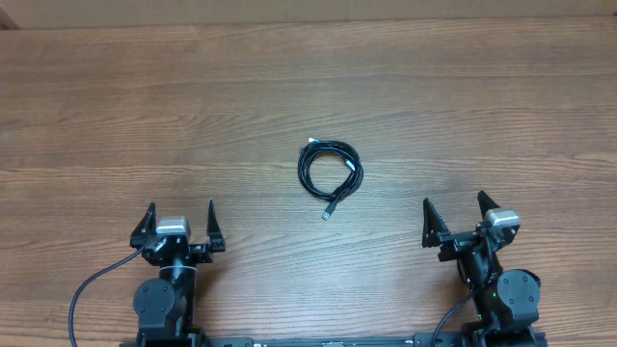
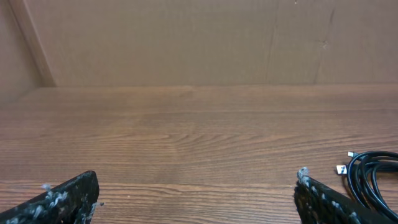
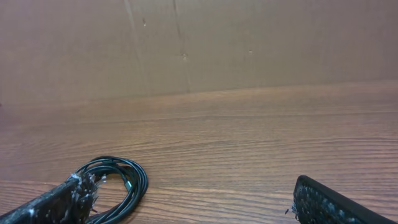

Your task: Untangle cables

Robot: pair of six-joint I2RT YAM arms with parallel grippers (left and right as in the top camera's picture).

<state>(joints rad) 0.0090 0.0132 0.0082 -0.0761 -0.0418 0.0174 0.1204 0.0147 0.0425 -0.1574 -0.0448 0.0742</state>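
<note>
The cables [image 1: 329, 170] lie mid-way across the worktop [image 1: 116, 106], ahead of and between the wide-open, empty left gripper [image 1: 180, 217] and right gripper [image 1: 455, 208]; the right looks slightly nearer.

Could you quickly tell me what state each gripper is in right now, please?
Left gripper: open, holding nothing.
Right gripper: open, holding nothing.

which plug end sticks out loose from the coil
The near plug, trailing loose below the coil; the other plug sits tucked against its far left rim.
</note>
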